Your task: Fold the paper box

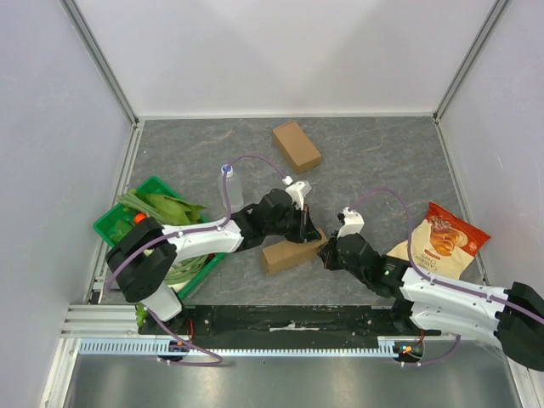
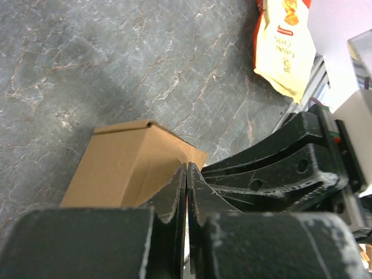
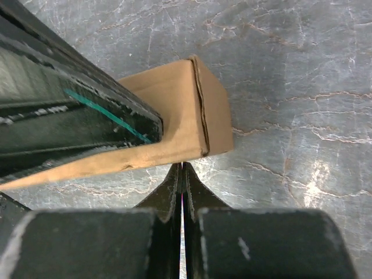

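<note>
The right gripper (image 3: 182,171) is closed with nothing between its fingers, and its tips touch the lower edge of the paper box (image 3: 174,110) just ahead of them, near the box's end. The left gripper (image 2: 186,171) is likewise closed and empty. It lies against the same end of the box from the other side, so the box sits on the desk (image 1: 382,161) between the two grippers. The box already has its block shape, and the end flap facing the right gripper looks folded in, with a thin seam showing. Pressing that flap fully home seems to be what is left; the opposite end is visible from above. Well beyond both grippers lies a second box (image 1: 297,146), fully closed.
</note>
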### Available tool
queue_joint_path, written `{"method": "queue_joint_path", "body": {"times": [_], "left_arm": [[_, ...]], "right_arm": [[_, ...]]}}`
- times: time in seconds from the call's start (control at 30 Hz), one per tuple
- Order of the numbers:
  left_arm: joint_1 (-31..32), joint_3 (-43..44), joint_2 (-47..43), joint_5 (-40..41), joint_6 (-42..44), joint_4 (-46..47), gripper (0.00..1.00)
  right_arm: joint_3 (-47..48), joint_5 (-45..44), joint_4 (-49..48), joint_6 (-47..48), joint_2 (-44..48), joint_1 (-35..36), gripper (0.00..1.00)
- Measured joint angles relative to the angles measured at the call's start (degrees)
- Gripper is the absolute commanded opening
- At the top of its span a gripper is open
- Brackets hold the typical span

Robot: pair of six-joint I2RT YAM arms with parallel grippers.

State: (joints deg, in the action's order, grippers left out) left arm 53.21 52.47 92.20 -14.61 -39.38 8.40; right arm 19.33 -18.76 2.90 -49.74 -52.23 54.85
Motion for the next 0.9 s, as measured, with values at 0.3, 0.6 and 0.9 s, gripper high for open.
{"method": "queue_joint_path", "body": {"times": [0.3, 0.6, 0.9], "left_arm": [[0.31, -10.32, -2.75, 3.85, -0.02, 13.75, 0.05], [0.61, -3.82, -4.68, 4.02, 2.86, 1.57, 0.45], [-0.92, 1.88, -18.56, 5.16, 5.29, -13.18, 0.50]], "right_arm": [[-0.11, -0.11, -3.37, 0.07, 0.87, -0.33, 0.00], [3.74, 1.33, 13.05, 2.49, 6.36, -3.61, 0.24], [18.36, 24.81, 21.11, 15.52, 2.34, -24.09, 0.63]]}}
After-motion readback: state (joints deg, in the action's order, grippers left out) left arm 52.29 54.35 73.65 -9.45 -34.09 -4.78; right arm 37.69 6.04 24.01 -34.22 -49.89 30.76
